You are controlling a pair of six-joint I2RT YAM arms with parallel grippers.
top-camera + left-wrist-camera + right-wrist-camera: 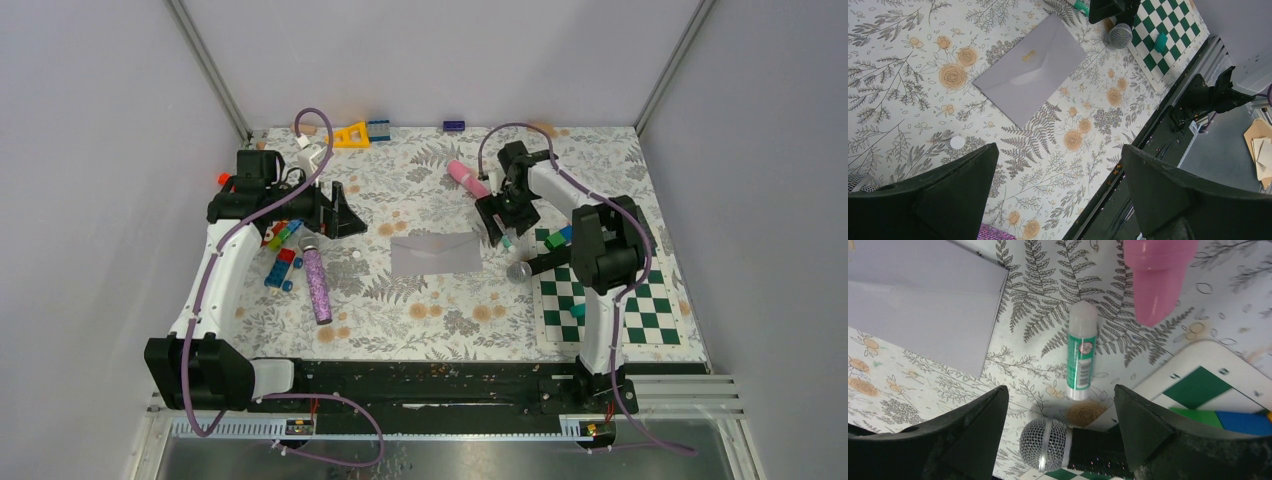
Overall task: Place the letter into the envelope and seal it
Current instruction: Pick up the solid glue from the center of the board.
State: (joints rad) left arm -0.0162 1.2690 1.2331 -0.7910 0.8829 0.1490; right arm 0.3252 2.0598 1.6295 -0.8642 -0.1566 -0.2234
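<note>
The pale grey-lavender envelope [435,253] lies flat in the middle of the flowered table, its pointed flap folded down [1030,67]; one corner shows in the right wrist view [923,305]. The letter is not in view. My left gripper [348,215] hovers left of the envelope, jaws wide open and empty [1059,147]. My right gripper [497,228] hangs just off the envelope's right end, open with nothing held [1060,390]. Ahead of its fingertips a green-and-white glue stick [1081,352] lies on the table.
A microphone [1044,444] rests below the right gripper, at the edge of the green-and-white checkerboard mat [610,300]. A pink object [467,177] lies behind the right gripper. A purple glitter tube [318,285] and toy bricks [282,262] sit at the left.
</note>
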